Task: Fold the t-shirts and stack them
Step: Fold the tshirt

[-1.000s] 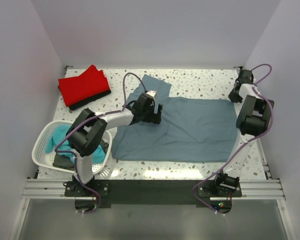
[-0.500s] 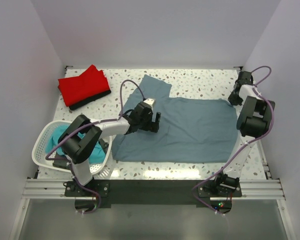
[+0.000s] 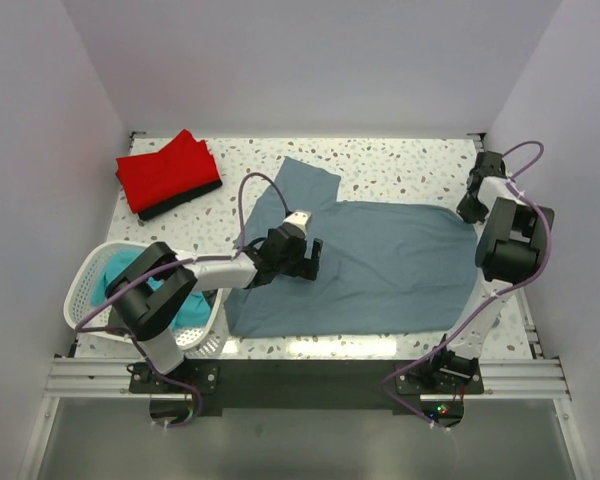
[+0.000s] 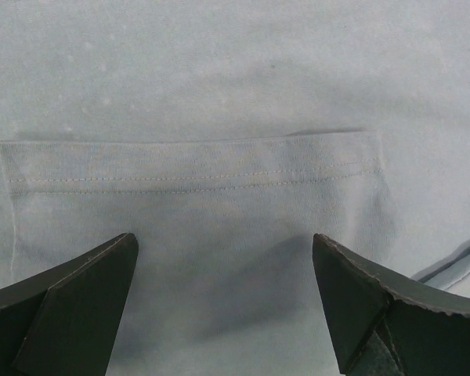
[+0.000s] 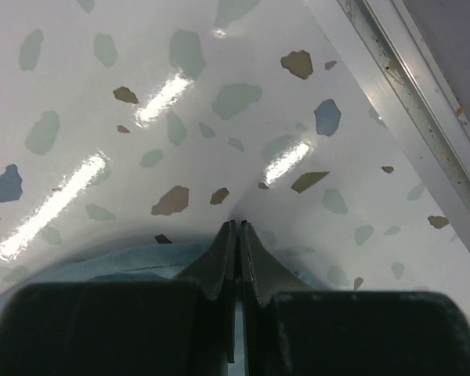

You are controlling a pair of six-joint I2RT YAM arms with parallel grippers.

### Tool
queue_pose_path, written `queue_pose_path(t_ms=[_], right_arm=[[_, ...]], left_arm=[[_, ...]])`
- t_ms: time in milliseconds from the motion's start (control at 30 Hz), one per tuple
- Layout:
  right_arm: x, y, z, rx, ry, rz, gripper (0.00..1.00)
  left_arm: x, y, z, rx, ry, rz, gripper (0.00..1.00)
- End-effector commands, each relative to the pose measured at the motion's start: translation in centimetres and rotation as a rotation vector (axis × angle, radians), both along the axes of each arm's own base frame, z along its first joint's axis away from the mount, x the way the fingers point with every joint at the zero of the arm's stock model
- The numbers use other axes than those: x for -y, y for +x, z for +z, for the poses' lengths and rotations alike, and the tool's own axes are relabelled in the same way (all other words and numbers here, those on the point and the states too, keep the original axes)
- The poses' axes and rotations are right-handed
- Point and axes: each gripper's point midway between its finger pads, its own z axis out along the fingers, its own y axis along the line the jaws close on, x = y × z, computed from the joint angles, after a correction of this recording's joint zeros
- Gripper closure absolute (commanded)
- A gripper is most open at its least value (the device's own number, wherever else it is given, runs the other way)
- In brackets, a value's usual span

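The grey-blue t-shirt (image 3: 380, 265) lies spread flat across the middle of the table (image 3: 400, 165), body running toward 3 o'clock and one sleeve pointing toward 11 o'clock. Against a second ago it sits slightly nearer 6 o'clock, and its near hem lies closer to the table's front edge. Its cloth is mostly smooth, with soft creases near the sleeve. In the left wrist view the same shirt (image 4: 219, 78) fills the picture, a stitched hem band with two lines of thread running straight across it. The left gripper (image 3: 310, 258) has come down from the sleeve toward 6 o'clock and now hangs over the shirt's left part, released, its dark fingers (image 4: 70, 298) spread wide on the near side of the hem band with nothing between them. The right gripper (image 3: 467, 208) has also drawn a little toward 6 o'clock and sits at the shirt's corner near 2 o'clock, clenched tight, its tips (image 5: 237, 235) over bare speckled tabletop; blue cloth reaches its fingers' roots, though whether any is pinched I cannot tell. At 10 o'clock the red t-shirt (image 3: 165, 170) lies folded on the black t-shirt (image 3: 188, 198), unmoved. At 8 o'clock the teal t-shirt (image 3: 112, 280) lies bunched in the white basket (image 3: 80, 290).
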Motion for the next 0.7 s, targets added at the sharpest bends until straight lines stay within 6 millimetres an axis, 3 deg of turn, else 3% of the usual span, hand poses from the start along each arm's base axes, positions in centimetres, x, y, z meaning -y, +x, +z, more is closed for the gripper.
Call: queue_pose_path(t_ms=[0, 200, 333, 367, 433, 467, 600, 633, 667], right_arm=[[0.7, -1.1, 2.7, 0.023, -0.056, -0.044, 1.0], [1.2, -2.0, 3.6, 0.033, -0.088, -0.066, 1.0], [0.8, -1.0, 4.6, 0.055, -0.067, -0.04, 1.0], [0.9, -0.6, 5.2, 0.068, -0.066, -0.034, 1.0], [0.7, -0.2, 5.5, 0.08, -0.056, -0.022, 1.0], [0.6, 0.0, 5.9, 0.09, -0.052, -0.017, 1.0], [0.1, 0.0, 6.2, 0.104, -0.031, -0.012, 1.0], [0.0, 0.0, 6.5, 0.117, -0.025, -0.013, 1.0], [-0.1, -0.2, 6.2, 0.115, -0.02, -0.016, 1.0]], left_arm=[[-2.5, -4.2, -3.4, -0.138, 0.089, 0.02, 0.01], [-1.4, -4.4, -2.1, -0.117, 0.063, 0.0, 0.0], [0.2, -1.6, 1.4, -0.034, 0.053, -0.005, 0.0], [1.0, 0.0, 3.3, 0.015, 0.038, 0.009, 0.0], [1.2, 1.9, 4.0, 0.045, 0.05, 0.014, 0.0], [1.2, 4.3, 5.6, 0.075, 0.023, 0.048, 0.0], [-0.4, 11.0, 6.8, 0.113, -0.012, 0.149, 0.0], [-1.5, 12.9, 5.9, 0.109, 0.007, 0.182, 0.0], [-0.9, 15.2, 8.1, 0.161, -0.013, 0.199, 0.0]])
